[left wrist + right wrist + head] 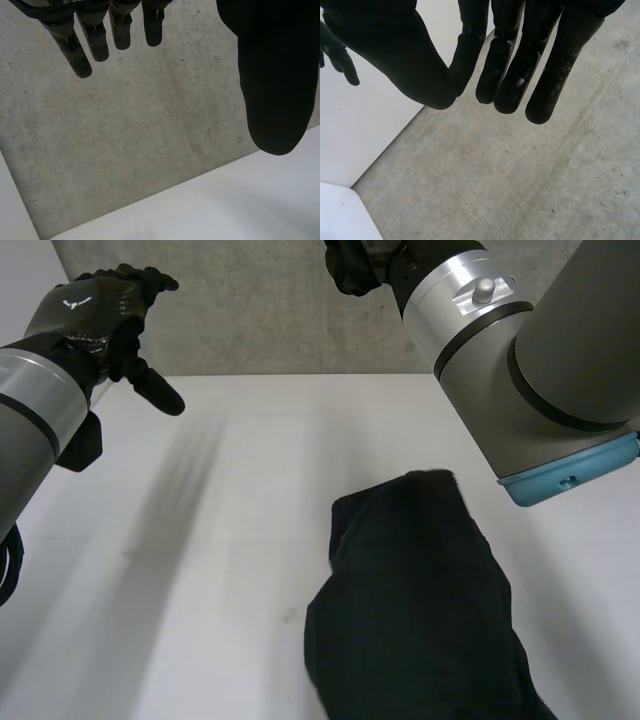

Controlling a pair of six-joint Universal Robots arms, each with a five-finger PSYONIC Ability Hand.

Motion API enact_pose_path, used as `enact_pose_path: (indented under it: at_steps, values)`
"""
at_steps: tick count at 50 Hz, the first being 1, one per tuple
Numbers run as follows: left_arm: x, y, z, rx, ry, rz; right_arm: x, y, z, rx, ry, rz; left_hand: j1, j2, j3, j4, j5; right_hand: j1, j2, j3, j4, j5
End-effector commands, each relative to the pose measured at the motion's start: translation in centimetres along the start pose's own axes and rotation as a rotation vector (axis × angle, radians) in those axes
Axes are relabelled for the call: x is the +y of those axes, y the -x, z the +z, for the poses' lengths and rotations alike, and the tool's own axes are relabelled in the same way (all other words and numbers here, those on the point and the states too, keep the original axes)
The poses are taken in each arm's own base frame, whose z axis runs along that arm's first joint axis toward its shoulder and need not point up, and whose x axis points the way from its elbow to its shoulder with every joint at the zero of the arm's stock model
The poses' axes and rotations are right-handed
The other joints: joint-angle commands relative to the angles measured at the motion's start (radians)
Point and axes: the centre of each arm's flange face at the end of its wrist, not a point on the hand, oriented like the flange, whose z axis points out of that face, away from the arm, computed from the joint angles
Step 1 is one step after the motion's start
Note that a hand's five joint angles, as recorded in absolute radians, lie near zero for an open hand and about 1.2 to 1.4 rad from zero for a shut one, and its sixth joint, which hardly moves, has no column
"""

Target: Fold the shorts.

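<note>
**Bringing two empty hands down to the shorts**

Both hands hang high and hold nothing. The left hand (100,315) is released: its fingers (95,35) are straight and its thumb (275,80) is spread wide of them. Concrete (150,130) lies beyond the fingertips, and the table (225,210) edge lies under the thumb. The right hand (355,270) is mostly closed, its thumb in against the fingers. In its own wrist view its fingers (540,65) run straight and close together over the concrete, with the table corner off to its thumb side.

The shorts (420,610) lie on the table well apart from either hand, below the right arm and about as far from the right hand as from the left. They form a dark rounded heap, narrower at the end toward the hands. I cannot tell whether that is a finished fold or a loose bunch, as no waistband or hem stands out.

The step in hand looks like an approach. To do it well, each hand should probably come down with its fingers flat and low, one at each end of the same edge. Both hands have about equally far to go; the left must cross a wide bare stretch of table. It seems wise to pinch only the top layer, so the cloth lifts level. The black cloth hides its layers, so a deep grab could drag the whole heap.
</note>
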Motion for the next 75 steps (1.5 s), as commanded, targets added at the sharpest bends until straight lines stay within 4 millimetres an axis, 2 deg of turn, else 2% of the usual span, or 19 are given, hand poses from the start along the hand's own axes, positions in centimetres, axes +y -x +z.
enact_pose_path:
  at_steps: [1, 3, 5, 10, 18, 25, 32, 36, 40, 44, 48, 52, 57, 61, 66, 69, 70, 74, 75]
  values:
    - [0.9, -0.2, -0.1, 0.008, 0.032, 0.001, 3.3, 0.8, -2.3, -0.021, 0.217, -0.017, 0.006, 0.007, 0.002, -0.02, -0.039, -0.2, -0.375, -0.391, -0.393, -0.363]
    - [1.6, -0.7, -0.4, 0.026, 0.06, -0.001, 5.6, 1.5, -3.8, -0.061, 0.331, -0.052, 0.015, 0.016, 0.011, -0.012, -0.03, -0.534, -0.71, -0.725, -0.727, -0.697]
    - [2.3, -1.4, -0.7, 0.047, 0.084, -0.006, 6.9, 1.5, -4.7, -0.08, 0.394, -0.087, 0.018, 0.019, 0.014, -0.009, -0.027, -0.548, -0.723, -0.739, -0.741, -0.711]
    - [5.9, -5.2, -2.1, 0.16, 0.194, 0.011, 13.3, -6.2, -7.1, 0.008, 0.61, -0.246, 0.024, 0.025, 0.02, -0.003, -0.021, -0.556, -0.732, -0.748, -0.75, -0.72]
    - [11.7, -10.6, -4.4, 0.326, 0.353, 0.034, 17.6, -12.8, -9.8, -0.173, 0.624, -0.322, 0.053, 0.054, 0.049, 0.027, 0.008, -0.524, -0.7, -0.715, -0.717, -0.688]
    - [15.1, -12.6, -5.6, 0.366, 0.451, 0.001, 21.1, -13.5, -11.0, -0.263, 0.634, -0.226, 0.053, 0.054, 0.049, 0.027, 0.008, -0.501, -0.676, -0.692, -0.694, -0.664]
    - [17.7, -14.3, -5.8, 0.335, 0.48, 0.008, 24.3, -12.4, -12.0, -0.292, 0.692, -0.107, 0.068, 0.069, 0.064, 0.041, 0.023, -0.492, -0.668, -0.683, -0.685, -0.655]
    - [19.4, -14.5, -5.1, 0.257, 0.49, 0.042, 26.0, -11.8, -12.4, -0.287, 0.719, -0.011, 0.237, 0.238, 0.234, 0.211, 0.193, -0.489, -0.665, -0.68, -0.682, -0.652]
    - [20.2, -14.2, -4.7, 0.184, 0.487, 0.07, 26.3, -10.3, -12.2, -0.295, 0.717, 0.073, 0.636, 0.637, 0.633, 0.61, 0.592, -0.387, -0.562, -0.578, -0.58, -0.55]
    - [20.0, -14.2, -4.5, 0.165, 0.477, 0.076, 26.2, -8.9, -11.4, -0.292, 0.687, 0.141, 1.197, 1.198, 1.193, 1.171, 1.152, 0.349, 0.173, 0.158, 0.156, 0.185]
    - [19.1, -13.8, -3.7, 0.153, 0.449, 0.08, 25.2, -8.7, -10.6, -0.271, 0.641, 0.171, 1.224, 1.225, 1.22, 1.198, 1.179, 0.403, 0.227, 0.211, 0.209, 0.239]
    - [17.2, -11.9, -1.2, 0.112, 0.391, 0.151, 22.8, -7.1, -9.4, -0.289, 0.582, 0.179, 1.224, 1.225, 1.22, 1.198, 1.179, 0.403, 0.227, 0.211, 0.209, 0.239]
    - [14.1, -8.2, 3.0, 0.055, 0.283, 0.347, 20.3, -5.6, -8.6, -0.259, 0.56, 0.142, 1.224, 1.225, 1.22, 1.198, 1.179, 0.403, 0.227, 0.211, 0.209, 0.239]
    - [11.6, -5.3, 6.9, -0.003, 0.165, 0.407, 18.8, -4.1, -8.7, -0.198, 0.577, 0.134, 1.224, 1.225, 1.22, 1.198, 1.179, 0.403, 0.227, 0.211, 0.209, 0.239]
    - [10.3, -3.4, 9.7, -0.005, 0.088, 0.416, 17.5, -1.3, -8.9, -0.206, 0.572, 0.129, 1.224, 1.225, 1.22, 1.198, 1.179, 0.403, 0.227, 0.211, 0.209, 0.239]
    - [11.7, -3.5, 10.9, 0.049, 0.09, 0.418, 17.3, 0.7, -9.0, -0.234, 0.573, 0.154, 0.97, 0.971, 0.966, 0.944, 0.925, 0.403, 0.227, 0.211, 0.209, 0.239]
    - [12.6, -3.6, 11.5, 0.07, 0.091, 0.42, 17.5, 1.3, -9.0, -0.228, 0.582, 0.165, 0.742, 0.743, 0.739, 0.716, 0.698, 0.403, 0.227, 0.211, 0.209, 0.239]
    - [14.4, -3.6, 11.5, 0.078, 0.133, 0.424, 19.4, 1.6, -9.1, -0.15, 0.647, 0.156, 0.131, 0.132, 0.127, 0.105, 0.086, 0.403, 0.227, 0.211, 0.209, 0.239]
    - [14.7, -3.7, 11.3, 0.081, 0.145, 0.425, 19.6, 1.5, -9.0, -0.13, 0.655, 0.148, 0.086, 0.087, 0.082, 0.059, 0.041, 0.403, 0.227, 0.211, 0.209, 0.239]
